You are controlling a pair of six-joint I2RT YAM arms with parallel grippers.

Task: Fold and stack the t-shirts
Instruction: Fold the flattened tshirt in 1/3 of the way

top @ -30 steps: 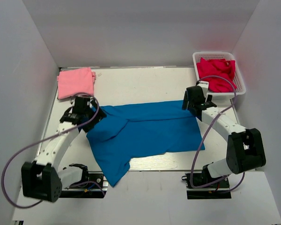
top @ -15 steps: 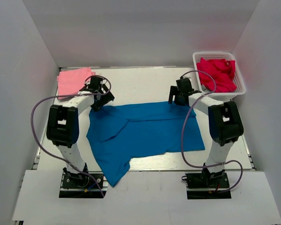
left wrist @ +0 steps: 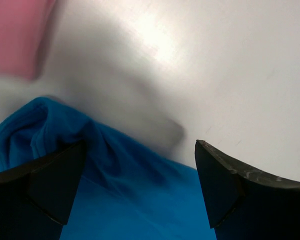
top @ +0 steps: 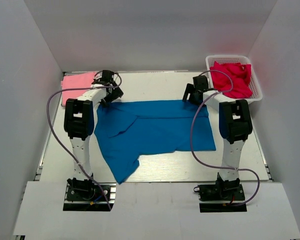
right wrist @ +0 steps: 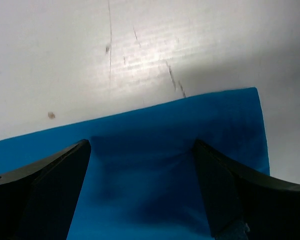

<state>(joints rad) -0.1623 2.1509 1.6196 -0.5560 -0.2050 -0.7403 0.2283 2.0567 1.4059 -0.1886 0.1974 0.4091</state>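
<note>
On the worktop [top: 165, 85]: pink shirt [top: 76, 89] folded at far left, blue shirt [top: 155, 127] spread unfolded.
Left claw [left wrist: 140, 145] and right claw [right wrist: 141, 144] both gape over its far corners; folding and stacking look undone.

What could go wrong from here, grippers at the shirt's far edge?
1. The left gripper stands open over bunched cloth of the blue t-shirt; closing may catch extra layers and skew the fold.
2. The pink t-shirt lies close beside that gripper and could get snagged.
3. The right gripper is open near the shirt's corner; a shallow pinch may slip.
</note>
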